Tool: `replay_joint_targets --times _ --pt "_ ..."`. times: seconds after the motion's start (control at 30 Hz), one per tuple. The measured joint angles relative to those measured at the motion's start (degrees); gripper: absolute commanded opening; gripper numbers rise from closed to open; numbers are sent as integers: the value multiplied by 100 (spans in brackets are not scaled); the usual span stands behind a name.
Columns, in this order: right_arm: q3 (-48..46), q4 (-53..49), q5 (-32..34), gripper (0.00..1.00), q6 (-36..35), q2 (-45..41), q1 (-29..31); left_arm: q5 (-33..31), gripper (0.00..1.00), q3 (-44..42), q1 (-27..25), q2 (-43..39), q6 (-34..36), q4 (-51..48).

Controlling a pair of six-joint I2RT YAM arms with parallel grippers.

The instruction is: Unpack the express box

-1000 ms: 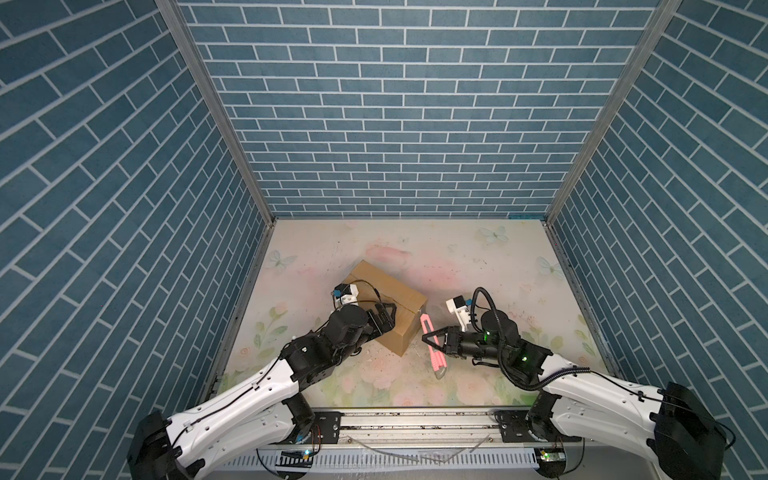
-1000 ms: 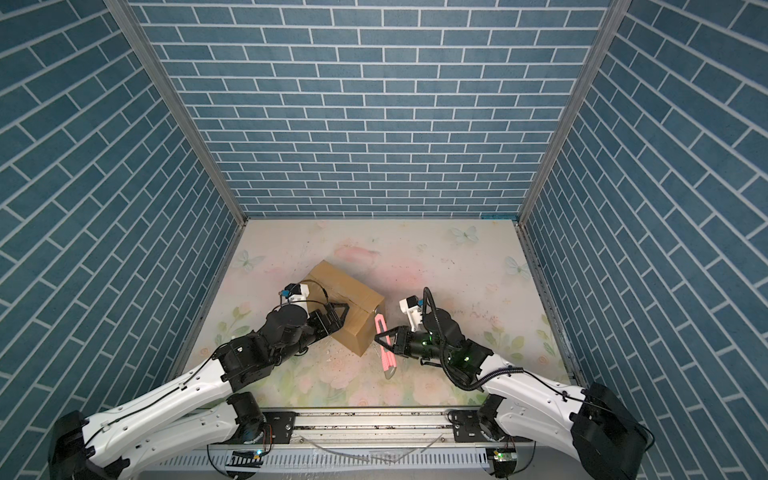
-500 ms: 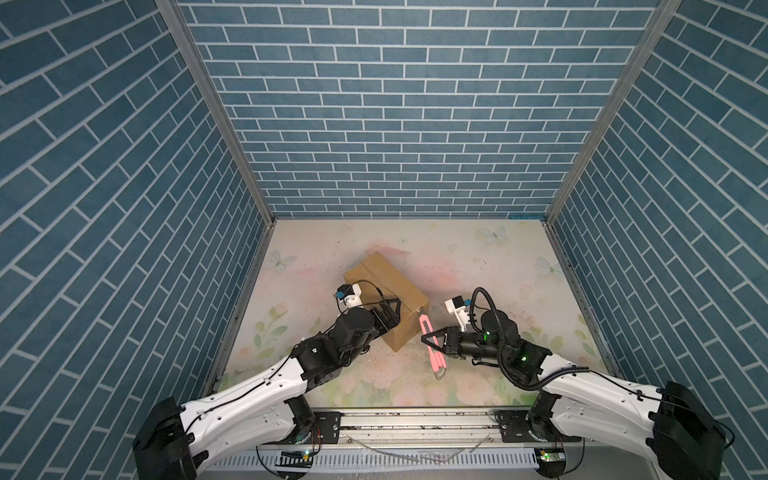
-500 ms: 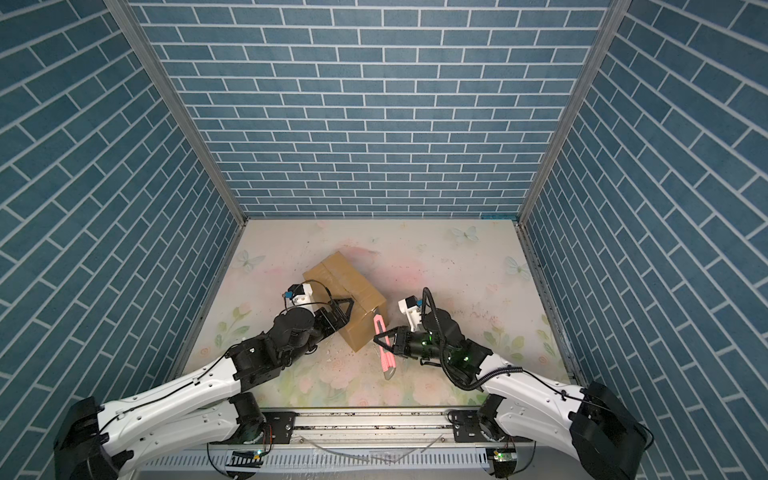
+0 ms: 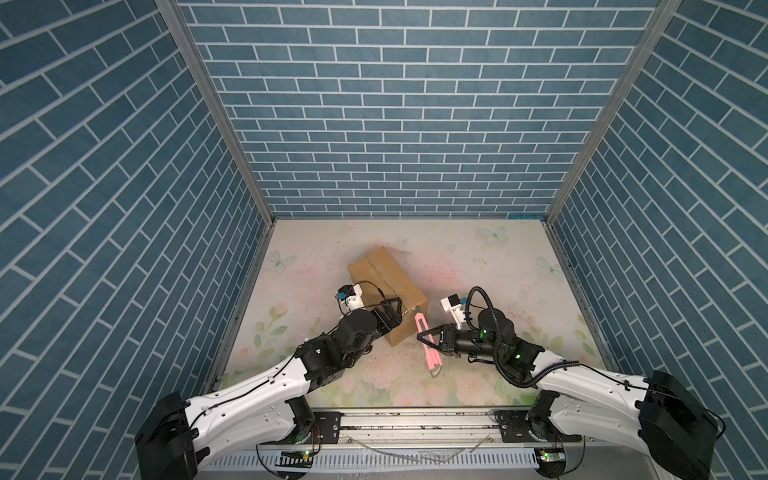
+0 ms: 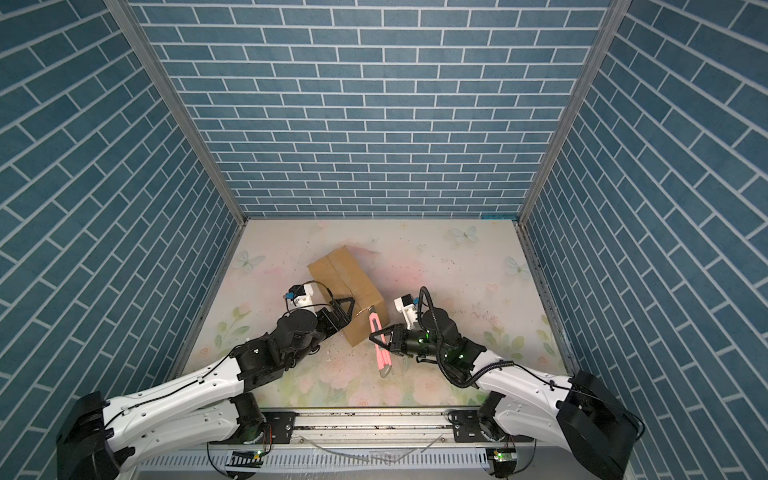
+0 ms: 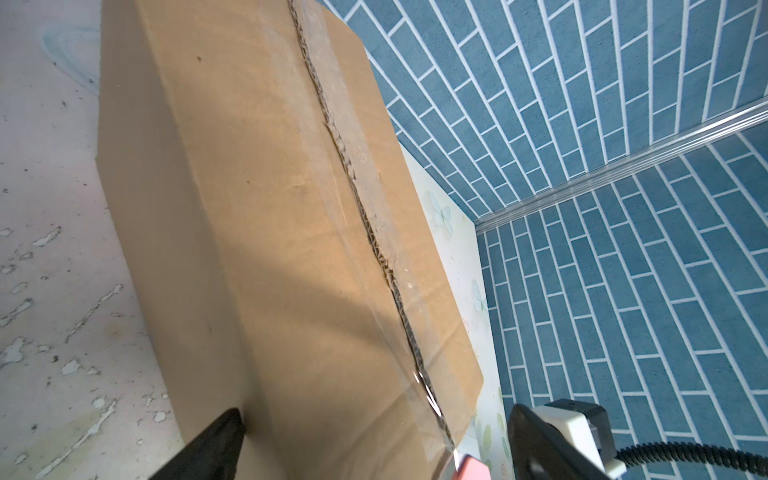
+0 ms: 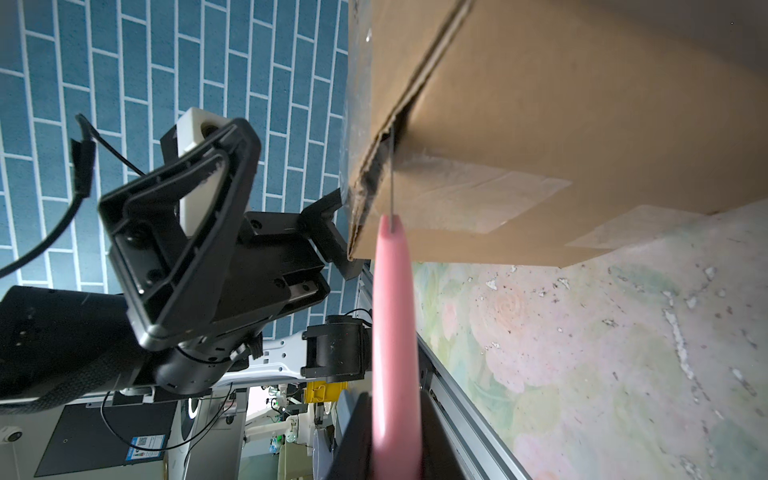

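Brown express box (image 5: 386, 276) sits flaps-up on the floral worktop (image 5: 490, 266), left of the middle, with one short end toward the near edge. Since a second ago it has turned: its far end has swung toward the back edge, so it now runs more front to back. The left gripper (image 5: 395, 312) has gone forward with it. Its jaws are spread wide astride the box's near end, but whether they press on it cannot be told. The right gripper (image 5: 428, 338) has not shifted and is clamped on the pink utility knife (image 5: 429, 351), just beside the box's near right corner.

Both top views show only that layout. The left wrist view adds the lengthwise seam (image 7: 365, 216), its clear tape split and the corrugated edges bare. Only the right wrist view shows the thin blade (image 8: 392, 174), which runs from the knife's tip into the gap under the flap at the box's end.
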Motion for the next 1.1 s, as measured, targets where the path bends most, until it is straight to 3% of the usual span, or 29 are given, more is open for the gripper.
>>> replay_joint_targets --times 1.1 --pt "0 365 -302 0 190 55 2 -98 100 -44 -101 363 0 382"
